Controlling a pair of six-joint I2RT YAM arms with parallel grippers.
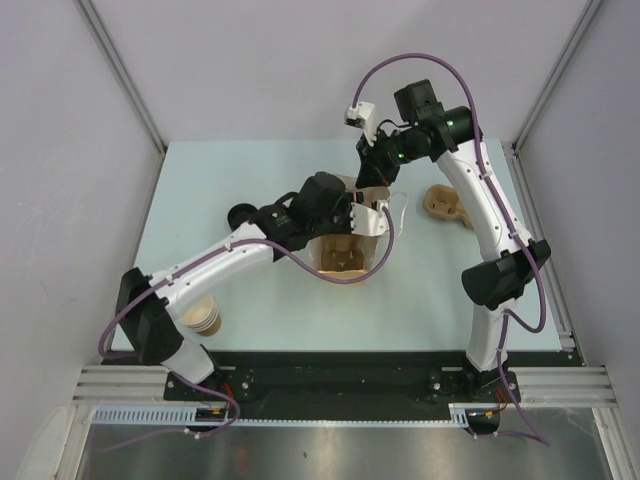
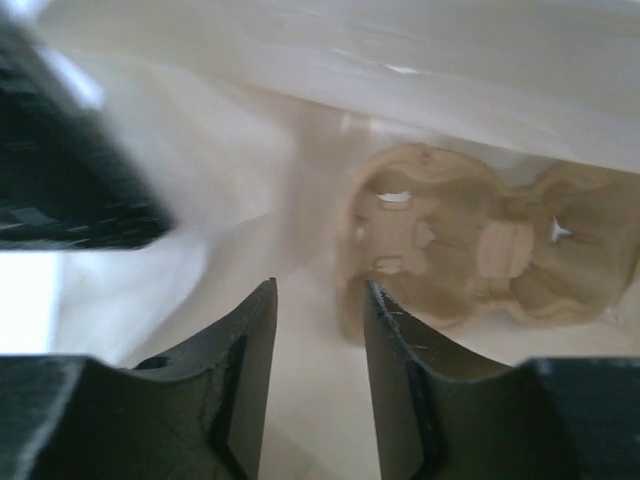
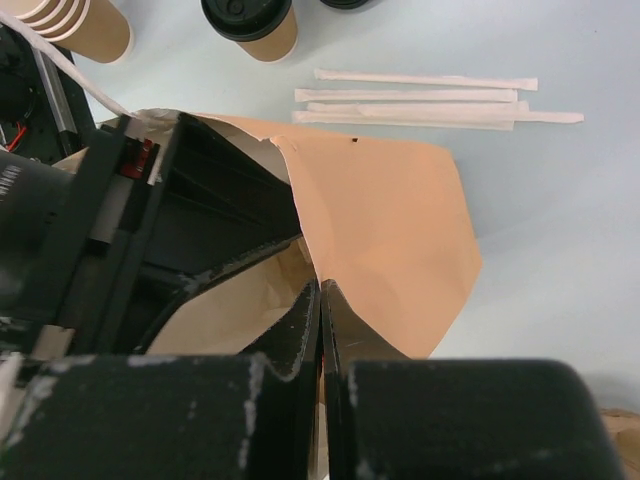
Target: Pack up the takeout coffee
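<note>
The takeout coffee (image 3: 250, 25), a tan paper cup with a black lid, stands upright on the table beyond the bag in the right wrist view. The brown paper bag (image 1: 378, 240) stands open in the middle of the table and also shows in the right wrist view (image 3: 390, 210). A tan pulp cup carrier (image 2: 480, 245) lies on the bag's floor. My left gripper (image 2: 318, 285) is open and empty, reaching down into the bag's mouth (image 1: 352, 215). My right gripper (image 3: 320, 288) is shut on the bag's far rim (image 1: 372, 188).
A stack of lidless paper cups (image 1: 203, 318) stands near the left arm's base, also in the right wrist view (image 3: 80, 22). A second pulp carrier (image 1: 447, 205) lies at the right. Wrapped straws (image 3: 420, 100) lie beside the bag. A black round lid (image 1: 240, 214) shows by the left arm.
</note>
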